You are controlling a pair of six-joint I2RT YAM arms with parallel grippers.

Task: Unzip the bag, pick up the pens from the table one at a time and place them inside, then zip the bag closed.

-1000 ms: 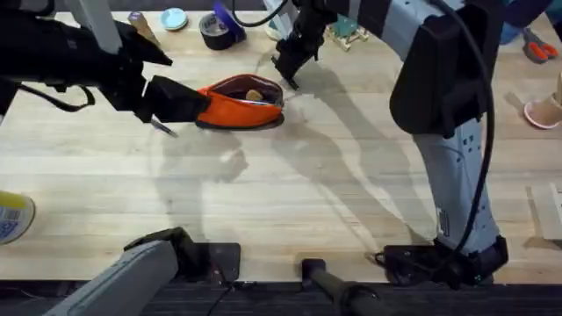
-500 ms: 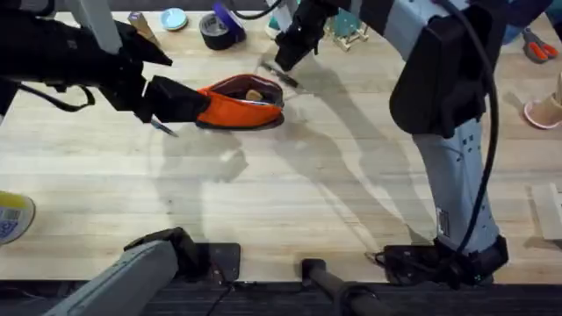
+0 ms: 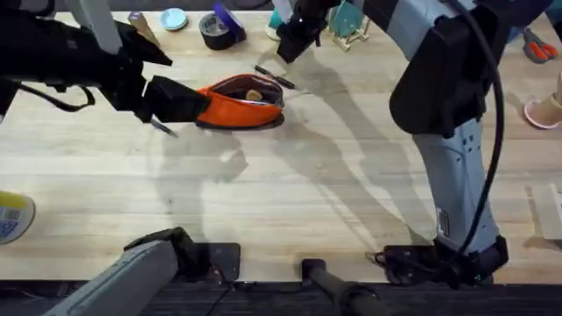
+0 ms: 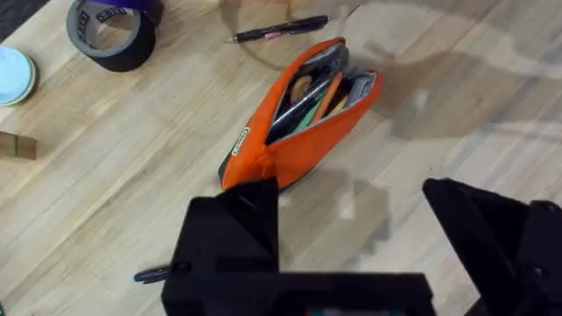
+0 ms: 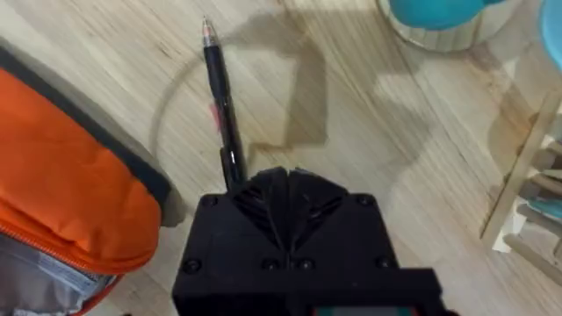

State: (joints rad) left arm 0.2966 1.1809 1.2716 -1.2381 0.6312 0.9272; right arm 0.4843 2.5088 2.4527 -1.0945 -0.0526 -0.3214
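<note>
Bag (image 3: 239,101) lies on the table (image 3: 290,184), unzipped, mouth gaping, with pens and other sticks inside showing in my left wrist view (image 4: 303,114). My left gripper (image 3: 167,104) sits at the bag's near end, fingers spread wide high above the table, gripping nothing. One pen (image 3: 274,77) lies flat on the wood just beyond the bag's far end, apart from it (image 4: 277,31). My right gripper (image 3: 292,46) hangs just above that pen; its fingers are shut above and to the side of the pen, clear of it. Tape roll (image 3: 214,31) stands farther back.
</note>
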